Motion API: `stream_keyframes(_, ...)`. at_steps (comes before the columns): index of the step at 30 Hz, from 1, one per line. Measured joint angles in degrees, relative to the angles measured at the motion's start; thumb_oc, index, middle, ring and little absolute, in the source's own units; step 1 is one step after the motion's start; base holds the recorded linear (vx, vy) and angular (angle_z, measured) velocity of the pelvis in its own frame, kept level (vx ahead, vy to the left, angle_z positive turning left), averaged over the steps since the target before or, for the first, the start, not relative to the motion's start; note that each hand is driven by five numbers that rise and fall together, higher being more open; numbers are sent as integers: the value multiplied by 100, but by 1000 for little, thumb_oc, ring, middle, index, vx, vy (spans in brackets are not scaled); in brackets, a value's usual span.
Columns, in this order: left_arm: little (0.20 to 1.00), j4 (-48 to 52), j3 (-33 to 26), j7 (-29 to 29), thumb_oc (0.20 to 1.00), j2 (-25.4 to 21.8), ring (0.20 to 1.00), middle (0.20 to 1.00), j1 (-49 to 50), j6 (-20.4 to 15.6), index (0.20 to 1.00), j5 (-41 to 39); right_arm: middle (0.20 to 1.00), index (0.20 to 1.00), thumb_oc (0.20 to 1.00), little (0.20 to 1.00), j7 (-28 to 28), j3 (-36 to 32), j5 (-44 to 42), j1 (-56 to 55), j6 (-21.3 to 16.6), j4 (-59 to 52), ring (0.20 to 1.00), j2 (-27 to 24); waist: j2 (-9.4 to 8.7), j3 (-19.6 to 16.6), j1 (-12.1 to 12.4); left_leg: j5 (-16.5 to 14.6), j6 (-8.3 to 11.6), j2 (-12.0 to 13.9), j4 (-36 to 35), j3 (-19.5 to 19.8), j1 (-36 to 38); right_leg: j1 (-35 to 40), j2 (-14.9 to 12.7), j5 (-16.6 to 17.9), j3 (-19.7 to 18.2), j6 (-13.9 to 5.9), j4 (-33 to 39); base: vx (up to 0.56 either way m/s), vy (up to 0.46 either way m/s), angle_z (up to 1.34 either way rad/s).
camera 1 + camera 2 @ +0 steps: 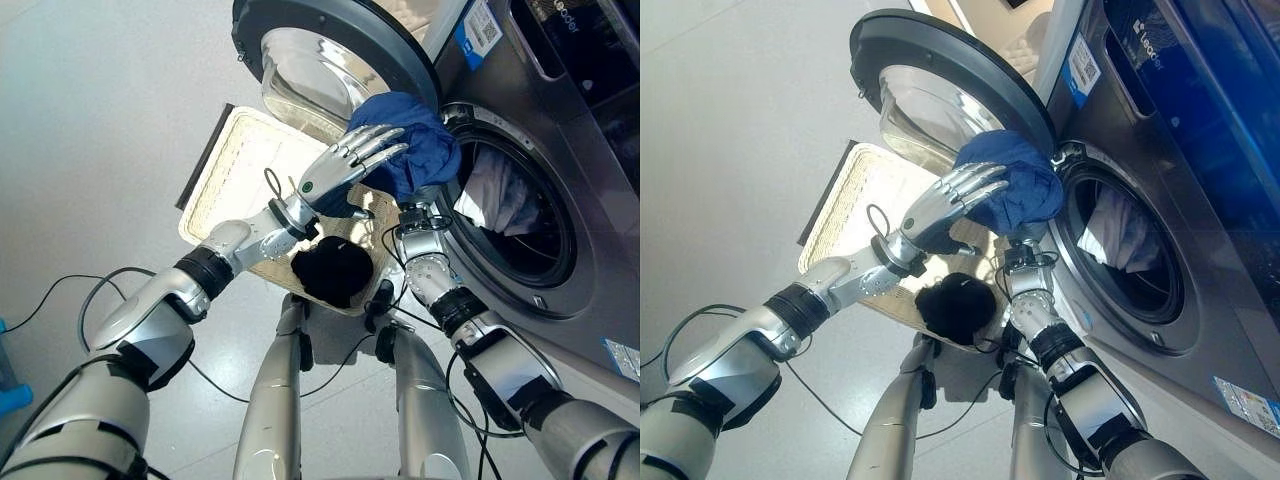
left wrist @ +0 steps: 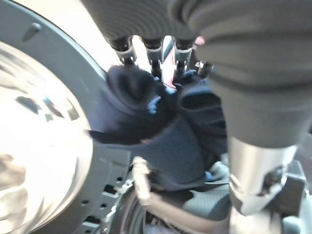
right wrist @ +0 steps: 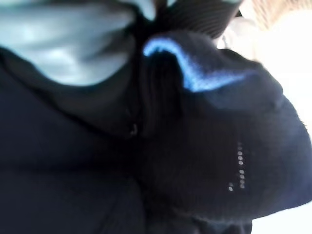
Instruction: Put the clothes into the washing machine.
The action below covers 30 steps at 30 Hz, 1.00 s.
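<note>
Clothes were mid-load: a blue garment sat bunched at the drum mouth, at about 10 o'clock on its rim, a pale one already inside and a black one left in the basket. Next, I judged, came a push inward. The left hand lay straight-fingered on the blue; the right hand reached up beneath it, fingers buried, grip unreadable.

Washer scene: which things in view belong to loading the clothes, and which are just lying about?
Job:
blue garment at the drum mouth
left hand resting on it
right hand beneath it
washing machine, door open
white laundry inside
black garment
basket

Lying about:
blue object on the floor at the far left
</note>
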<state>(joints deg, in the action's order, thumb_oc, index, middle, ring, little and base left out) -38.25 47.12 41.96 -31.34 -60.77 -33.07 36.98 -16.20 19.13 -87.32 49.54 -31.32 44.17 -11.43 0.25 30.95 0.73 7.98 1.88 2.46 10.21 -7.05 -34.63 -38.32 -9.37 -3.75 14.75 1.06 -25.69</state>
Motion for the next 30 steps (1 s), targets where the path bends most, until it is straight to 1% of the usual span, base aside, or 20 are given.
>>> stream_keyframes(3, 1000, -146, -11, 143, 1000, -56, 1000, 1000, 170, 27, 1000, -1, 200, 200, 200, 200, -60, -287, -135, -108, -8, 259, 200, -30, 5, 1, -8, -2, 4, 33, -31, -51, 4, -10, 41, 43, -28, 9, 82, -13, 43, -11)
stream_keyframes(7, 1000, -165, -15, 284, 1000, -92, 1000, 1000, 302, 29, 1000, 0, 200, 200, 200, 200, -79, -423, -343, -222, -10, 575, 200, -62, 20, 4, -17, 2, -1, 48, -83, -107, 9, -23, 86, 96, -90, 2, 160, -16, 43, -10)
stream_keyframes(10, 1000, -173, -105, 466, 1000, -100, 1000, 1000, 401, 29, 1000, 1, 200, 200, 200, 200, -368, -521, -626, -349, -7, 900, 200, -34, 38, 11, -38, 2, -3, 47, -133, -223, 13, -96, 110, 128, -180, -14, 188, -11, 45, -13)
stream_keyframes(12, 1000, -182, -122, 564, 1000, -131, 1000, 1000, 408, 30, 1000, -1, 200, 200, 200, 200, -529, -524, -894, -447, -5, 919, 200, -16, 42, 9, -129, 3, -4, 46, -145, -223, 14, -95, 113, 131, -178, -15, 204, -18, 42, -2)
stream_keyframes(14, 1000, -188, -121, 635, 1000, -124, 1000, 1000, 432, 50, 1000, 0, 200, 200, 200, 200, -672, -557, -1123, -510, -6, 931, 200, -19, 44, 8, -147, 3, -4, 50, -158, -252, 40, -87, 119, 146, -206, -16, 224, -11, 23, -8)
stream_keyframes(16, 1000, -188, -121, 676, 1000, -123, 1000, 1000, 449, 121, 1000, -1, 200, 200, 200, 200, -727, -686, -1369, -526, -6, 997, 200, -2, 48, 6, -144, 3, -4, 61, -192, -329, 94, -85, 144, 170, -278, -17, 240, -25, 45, -17)
stream_keyframes(19, 1000, -211, -132, 759, 1000, -124, 1000, 1000, 452, 130, 1000, -8, 200, 200, 200, 200, -869, -970, -1657, -481, 21, 1186, 200, 15, 75, 5, -141, 4, -6, 76, -224, -394, 124, -85, 169, 215, -337, -15, 290, -9, 43, -12)
stream_keyframes(20, 1000, -233, -131, 796, 1000, -118, 1000, 1000, 460, 132, 1000, -11, 200, 200, 200, 200, -882, -1085, -1922, -471, 24, 1313, 200, -6, 121, 7, -158, 16, -20, 70, -265, -406, 150, -81, 186, 220, -350, -23, 299, -10, 50, -6)
stream_keyframes(23, 1000, -272, -131, 859, 1000, -111, 1000, 1000, 465, 132, 1000, -19, 200, 200, 200, 200, -933, -1268, -2215, -452, 71, 1500, 200, -27, 181, 8, -150, 16, -21, 74, -276, -442, 178, -82, 203, 243, -399, -20, 322, -14, 51, -8)
stream_keyframes(24, 1000, -323, -131, 892, 1000, -109, 1000, 1000, 467, 132, 1000, -41, 200, 200, 200, 200, -965, -1400, -2346, -426, 137, 1574, 200, -27, 217, -1, -153, 17, -22, 75, -296, -472, 194, -84, 190, 252, -427, -26, 337, -6, 31, -8)
stream_keyframes(27, 1000, -326, -132, 933, 1000, -109, 1000, 1000, 464, 132, 1000, -205, 200, 200, 200, 200, -873, -1790, -2501, -258, 149, 1630, 200, -54, 326, 7, -154, 18, -23, 72, -314, -498, 194, -97, 201, 258, -440, -31, 344, -2, 4, -2)
stream_keyframes(30, 1000, -325, -136, 939, 1000, -109, 1000, 1000, 462, 132, 1000, -289, 200, 200, 200, 200, -771, -1876, -2533, -90, 153, 1685, 200, -90, 344, 1, -144, 22, -25, 82, -336, -505, 195, -106, 198, 257, -442, -31, 352, -6, -10, 0)
